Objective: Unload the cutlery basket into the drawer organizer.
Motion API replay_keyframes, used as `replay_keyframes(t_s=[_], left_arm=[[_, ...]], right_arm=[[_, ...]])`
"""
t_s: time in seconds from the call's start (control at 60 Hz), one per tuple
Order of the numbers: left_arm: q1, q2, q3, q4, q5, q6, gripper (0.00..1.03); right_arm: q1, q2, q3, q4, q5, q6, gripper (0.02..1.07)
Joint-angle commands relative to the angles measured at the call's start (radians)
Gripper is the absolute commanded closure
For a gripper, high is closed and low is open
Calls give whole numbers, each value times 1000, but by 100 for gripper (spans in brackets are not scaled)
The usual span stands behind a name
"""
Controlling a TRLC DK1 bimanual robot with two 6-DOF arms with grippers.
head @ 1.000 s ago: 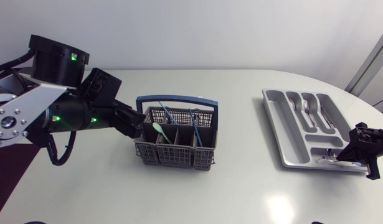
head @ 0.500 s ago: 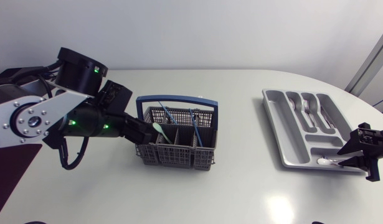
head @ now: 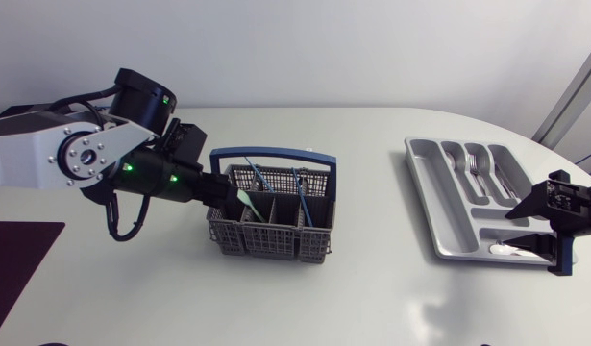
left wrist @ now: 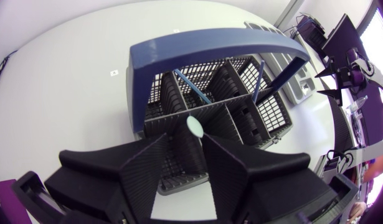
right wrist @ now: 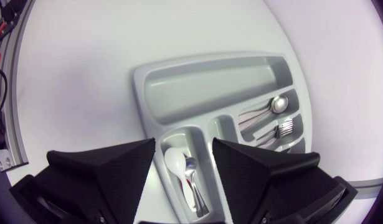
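Observation:
The grey cutlery basket [head: 271, 226] with a blue handle [left wrist: 203, 46] stands left of centre. A pale green utensil handle [head: 245, 199] sticks up from its left compartment, and two blue-handled pieces [head: 259, 176] stand further back. My left gripper [head: 233, 192] is at the basket's left wall, open. In the left wrist view the green handle's tip [left wrist: 194, 126] lies between the fingers [left wrist: 147, 168]. The grey drawer organizer [head: 430, 187] is at the right. My right gripper [head: 522, 231] hovers open over its near compartment, where a white spoon [right wrist: 177, 163] and a metal spoon [right wrist: 192, 180] lie.
Forks and a spoon [head: 473, 163] lie in the organizer's far slots, with forks [right wrist: 266, 118] also showing in the right wrist view. A dark mat [head: 16, 255] lies at the table's left edge. Bare white tabletop spans the gap between basket and organizer.
My right gripper opened, left a spoon in the organizer's near compartment and rose a little. My left arm lowered a little at the basket, its fingers narrowing around the green handle.

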Motion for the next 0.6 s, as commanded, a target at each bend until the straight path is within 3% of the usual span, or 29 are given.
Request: replay_keyframes(t_s=[0.0, 0.3, 0.517, 0.583], left_arm=[[3, 35, 32, -13, 19, -31, 61], [-10, 82, 67, -7, 24, -54, 61], [-23, 117, 92, 14, 25, -67, 61], [-29, 133, 95, 31, 25, -73, 66]], right_arm=[[34, -58, -44, -35, -15, 51, 35], [165, -245, -142, -50, -19, 138, 35], [189, -273, -157, -50, -19, 165, 33], [195, -278, -164, -50, -19, 166, 33]])
